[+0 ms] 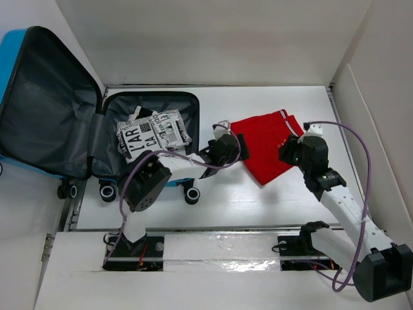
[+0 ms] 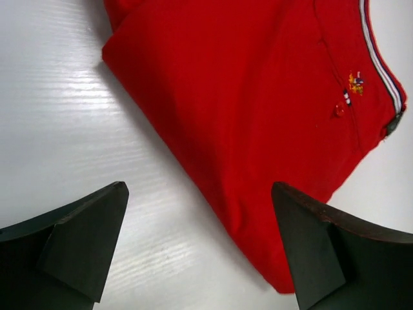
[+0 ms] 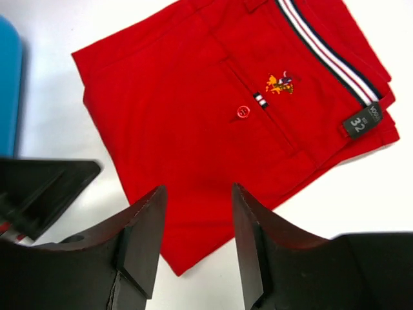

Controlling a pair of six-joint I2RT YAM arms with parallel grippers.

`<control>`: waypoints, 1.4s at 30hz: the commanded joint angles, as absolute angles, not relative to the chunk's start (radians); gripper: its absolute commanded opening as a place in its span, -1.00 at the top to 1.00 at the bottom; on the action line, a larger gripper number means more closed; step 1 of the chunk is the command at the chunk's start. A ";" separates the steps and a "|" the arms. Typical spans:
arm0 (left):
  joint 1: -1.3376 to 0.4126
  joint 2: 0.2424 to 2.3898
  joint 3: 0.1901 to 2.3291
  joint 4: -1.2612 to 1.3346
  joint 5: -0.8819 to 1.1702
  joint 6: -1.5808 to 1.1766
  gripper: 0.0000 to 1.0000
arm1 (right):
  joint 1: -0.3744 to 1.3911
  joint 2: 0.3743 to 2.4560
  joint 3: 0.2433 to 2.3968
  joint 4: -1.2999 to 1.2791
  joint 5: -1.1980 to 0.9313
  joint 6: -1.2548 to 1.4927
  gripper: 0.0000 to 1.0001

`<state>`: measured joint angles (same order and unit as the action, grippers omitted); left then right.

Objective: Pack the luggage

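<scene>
The blue luggage lies open at the left, its lid leaning back, dark grey lining showing. A folded black-and-white printed garment lies in its lower half. Folded red shorts with a striped waistband lie on the table to the right of it. My left gripper is open wide at the shorts' left edge; in the left wrist view the shorts lie between and beyond the jaws. My right gripper is open and empty well above the shorts, at their right side.
White walls enclose the table at the back and on the right. The luggage's black wheels stand near the left arm. A blue edge of the luggage and my left gripper show in the right wrist view.
</scene>
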<state>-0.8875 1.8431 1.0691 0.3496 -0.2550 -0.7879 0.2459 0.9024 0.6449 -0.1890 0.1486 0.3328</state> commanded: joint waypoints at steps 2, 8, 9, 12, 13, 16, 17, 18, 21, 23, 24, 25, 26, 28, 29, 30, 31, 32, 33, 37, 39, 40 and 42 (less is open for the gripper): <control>-0.876 1.952 1.247 0.273 -0.247 -0.792 -0.88 | 0.207 0.902 0.640 -0.069 0.025 0.318 -0.04; -0.865 2.144 1.454 0.144 -0.241 -0.796 -0.79 | 0.207 0.875 0.626 -0.045 -0.080 0.322 -0.04; -0.865 2.161 1.466 0.131 -0.244 -0.798 -0.74 | 0.207 0.868 0.626 -0.043 -0.086 0.324 -0.04; -0.865 2.200 1.471 0.179 -0.238 -0.807 -0.27 | 0.207 0.835 0.617 -0.035 -0.090 0.325 -0.04; -0.865 2.204 1.467 0.195 -0.236 -0.804 0.37 | 0.207 0.825 0.615 -0.035 -0.092 0.328 -0.04; -0.854 2.207 1.470 0.256 -0.249 -0.773 1.00 | 0.207 0.787 0.606 -0.031 -0.107 0.333 -0.04; -0.844 2.210 1.480 0.264 -0.239 -0.764 1.00 | 0.207 0.779 0.603 -0.025 -0.113 0.334 -0.04; -0.833 2.210 1.482 0.290 -0.236 -0.741 1.00 | 0.207 0.769 0.598 -0.011 -0.121 0.337 -0.03; -0.812 2.165 1.457 0.366 -0.195 -0.698 1.00 | 0.207 0.761 0.574 0.059 -0.181 0.371 -0.02; -0.811 2.087 1.448 0.383 -0.173 -0.640 1.00 | 0.241 0.767 0.558 0.101 -0.196 0.391 -0.01; -0.802 2.056 1.448 0.374 -0.175 -0.614 1.00 | 0.251 0.770 0.561 0.112 -0.184 0.402 -0.01; -0.802 2.019 1.450 0.367 -0.175 -0.557 1.00 | 0.262 0.778 0.580 0.110 -0.160 0.402 -0.01; -0.802 1.944 1.448 0.359 -0.173 -0.528 1.00 | 0.273 0.781 0.590 0.107 -0.149 0.400 -0.01; -0.776 1.870 1.451 0.315 -0.176 -0.473 1.00 | 0.273 0.782 0.609 0.103 -0.134 0.391 -0.01; -0.764 1.797 1.445 0.296 -0.181 -0.428 1.00 | 0.273 0.782 0.618 0.103 -0.132 0.388 -0.01; -0.729 1.722 1.439 0.264 -0.164 -0.416 1.00 | 0.273 0.781 0.620 0.098 -0.132 0.385 -0.02; -0.729 1.721 1.427 0.252 -0.164 -0.405 1.00 | 0.273 0.781 0.620 0.095 -0.132 0.382 -0.02; -0.679 1.648 1.402 0.236 -0.134 -0.399 1.00 | 0.273 0.776 0.615 0.094 -0.133 0.380 -0.02; -0.649 1.613 1.388 0.195 -0.132 -0.400 1.00 | 0.273 0.773 0.603 0.095 -0.132 0.376 -0.02; -0.451 1.421 1.263 0.138 -0.072 -0.434 1.00 | 0.253 0.738 0.551 0.121 -0.129 0.379 -0.02; -0.306 1.333 1.165 0.114 -0.028 -0.455 1.00 | 0.238 0.721 0.541 0.123 -0.150 0.374 -0.02; -0.255 1.309 1.129 0.106 -0.025 -0.469 1.00 | 0.226 0.716 0.546 0.115 -0.172 0.371 -0.02; -0.084 1.263 1.017 0.104 0.004 -0.491 1.00 | 0.225 0.707 0.554 0.089 -0.181 0.365 -0.02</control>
